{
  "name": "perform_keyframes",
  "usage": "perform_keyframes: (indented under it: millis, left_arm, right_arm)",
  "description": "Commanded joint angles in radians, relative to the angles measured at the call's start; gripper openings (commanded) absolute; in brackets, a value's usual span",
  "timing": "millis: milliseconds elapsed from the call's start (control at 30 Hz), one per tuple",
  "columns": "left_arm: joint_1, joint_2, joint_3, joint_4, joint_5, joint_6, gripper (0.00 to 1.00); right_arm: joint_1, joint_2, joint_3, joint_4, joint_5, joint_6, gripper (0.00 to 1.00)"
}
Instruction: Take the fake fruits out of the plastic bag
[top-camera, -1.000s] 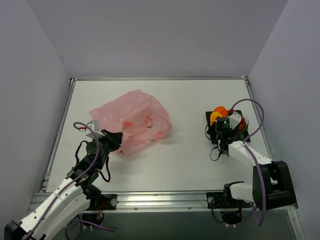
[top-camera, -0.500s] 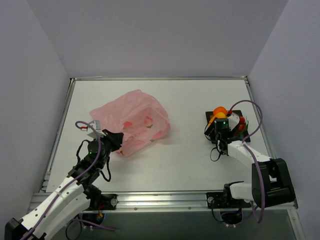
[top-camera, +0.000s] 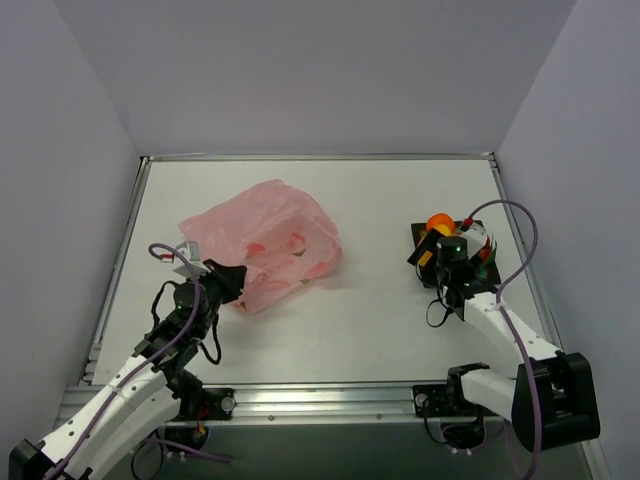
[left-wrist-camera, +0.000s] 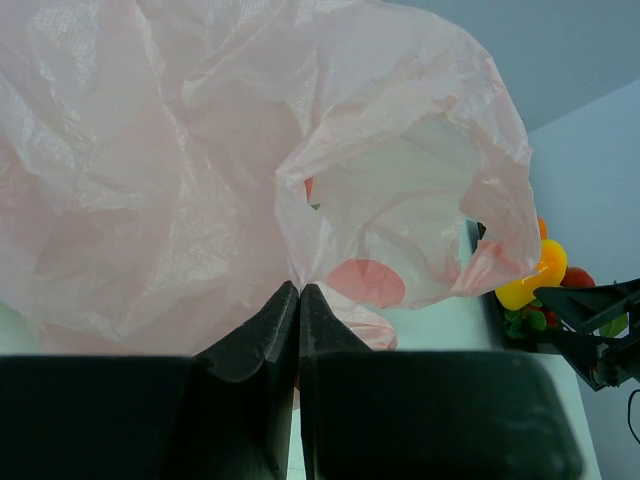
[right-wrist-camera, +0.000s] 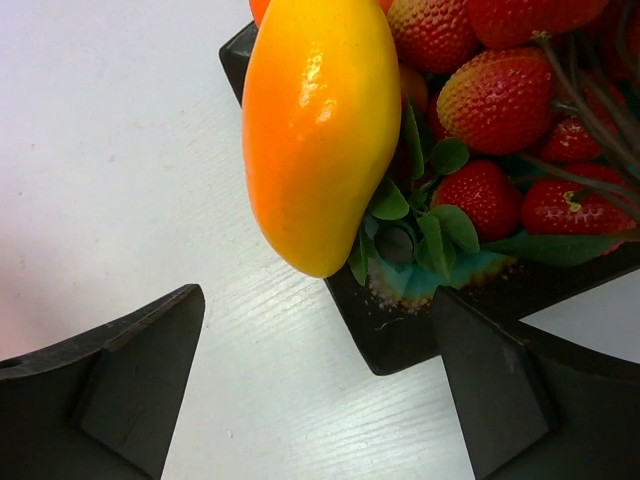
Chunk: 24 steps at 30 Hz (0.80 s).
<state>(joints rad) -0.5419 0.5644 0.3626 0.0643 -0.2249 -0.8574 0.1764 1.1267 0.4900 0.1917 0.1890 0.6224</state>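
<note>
The pink plastic bag (top-camera: 265, 240) lies crumpled on the left of the table. My left gripper (top-camera: 228, 281) is shut on its near edge; in the left wrist view the jaws (left-wrist-camera: 298, 292) pinch the film of the bag (left-wrist-camera: 200, 150), whose mouth gapes open. Reddish shapes (left-wrist-camera: 365, 283) show through it. A yellow-orange fruit (right-wrist-camera: 320, 130), red berries (right-wrist-camera: 500, 95) and green leaves sit piled in the black tray (right-wrist-camera: 400, 335). An orange ball (top-camera: 437, 222) tops that pile. My right gripper (right-wrist-camera: 315, 375) is open and empty, over the tray's left part, seen from above (top-camera: 438, 258).
The tray (top-camera: 417, 236) stands at the right side of the table, close to the right wall. White table surface (top-camera: 380, 310) lies between bag and tray. A cable loops over my right arm (top-camera: 515, 225).
My right gripper has risen a little and opened wider, and its arm has shifted right. The left gripper and the bag have barely moved.
</note>
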Motion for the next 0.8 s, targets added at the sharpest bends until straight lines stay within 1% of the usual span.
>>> perform_keyframes:
  millis: [0,133,200,267,300,367,400,433,533,567,600,633,700,733,767]
  left_arm:
    - [0.007,-0.009,0.021,0.015,0.006,-0.008,0.03]
    - [0.007,0.038,0.044,0.026,0.010,0.015,0.02]
    - [0.007,0.074,0.085,0.034,0.027,0.044,0.02]
    - [0.008,0.144,0.130,0.032,0.038,0.069,0.03]
    - [0.010,0.169,0.156,0.032,0.057,0.078,0.03]
    - [0.011,0.247,0.235,0.035,0.084,0.095,0.09]
    - [0.010,0.267,0.258,0.034,0.097,0.098,0.14]
    - [0.011,0.300,0.300,0.028,0.117,0.098,0.30]
    - [0.013,0.319,0.341,-0.007,0.128,0.093,0.57]
    - [0.013,0.318,0.369,-0.024,0.125,0.103,0.89]
    - [0.011,0.310,0.387,-0.049,0.121,0.112,0.98]
    - [0.013,0.304,0.430,-0.120,0.108,0.121,0.95]
    - [0.011,0.283,0.482,-0.187,0.098,0.164,0.94]
    - [0.011,0.278,0.513,-0.251,0.098,0.182,0.94]
    - [0.011,0.273,0.577,-0.288,0.101,0.211,0.94]
  right_arm:
    - [-0.003,-0.080,0.028,-0.061,0.000,-0.016,0.93]
    - [0.000,-0.174,0.050,-0.084,-0.006,-0.023,0.93]
    - [0.003,-0.244,0.061,-0.090,-0.010,-0.029,0.94]
    - [0.006,-0.283,0.078,-0.092,-0.028,-0.038,0.99]
    - [0.006,-0.313,0.082,-0.090,-0.036,-0.041,1.00]
    - [0.012,-0.352,0.096,-0.090,-0.046,-0.047,1.00]
    - [0.014,-0.366,0.101,-0.090,-0.052,-0.055,1.00]
    - [0.018,-0.379,0.107,-0.090,-0.057,-0.075,1.00]
    - [0.020,-0.452,0.111,-0.090,-0.072,-0.101,1.00]
    - [0.023,-0.490,0.116,-0.090,-0.075,-0.116,1.00]
    - [0.021,-0.510,0.119,-0.089,-0.080,-0.121,1.00]
    - [0.021,-0.525,0.121,-0.090,-0.086,-0.124,1.00]
    - [0.023,-0.573,0.128,-0.089,-0.088,-0.130,1.00]
    - [0.021,-0.587,0.130,-0.089,-0.089,-0.131,1.00]
    - [0.023,-0.613,0.136,-0.090,-0.089,-0.139,1.00]
